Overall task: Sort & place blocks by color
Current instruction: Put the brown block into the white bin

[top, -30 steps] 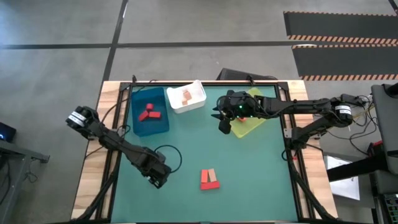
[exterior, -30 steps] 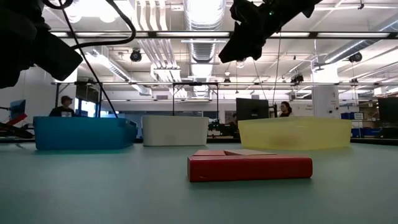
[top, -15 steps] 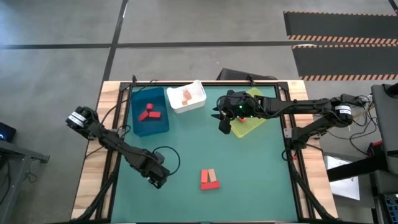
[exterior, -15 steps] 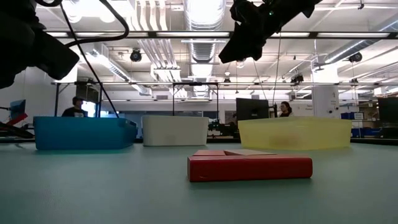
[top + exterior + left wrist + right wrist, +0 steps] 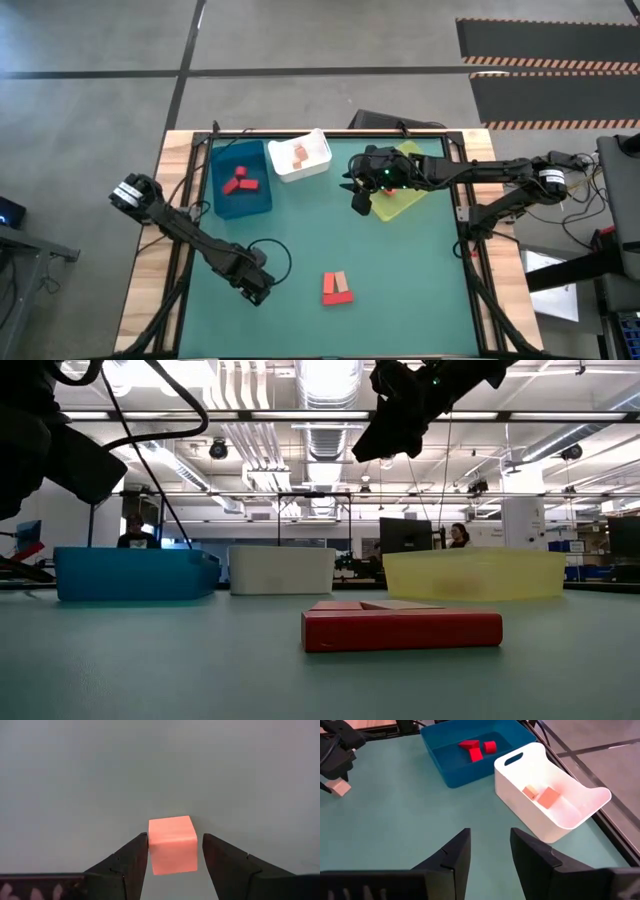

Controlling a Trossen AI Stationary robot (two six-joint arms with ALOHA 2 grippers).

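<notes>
A pale orange cube (image 5: 171, 844) lies on the green table between the fingers of my left gripper (image 5: 174, 851), which points down over it near the table's front left. The gripper is open, and a gap shows beside one finger (image 5: 215, 852). The right wrist view shows the same cube (image 5: 340, 787) on the table under that gripper. My right gripper (image 5: 490, 850) hangs open and empty above the table beside the yellow-green bin (image 5: 405, 200). A red bar with a tan block (image 5: 337, 288) lies near the table's front middle.
The blue bin (image 5: 250, 205) holds red blocks (image 5: 475, 749). The white bin (image 5: 314, 160) holds an orange block (image 5: 549, 797) and a tan one. Both bins stand at the far left. Bare green table lies between the bins and the red bar (image 5: 400, 630). People show in the room behind.
</notes>
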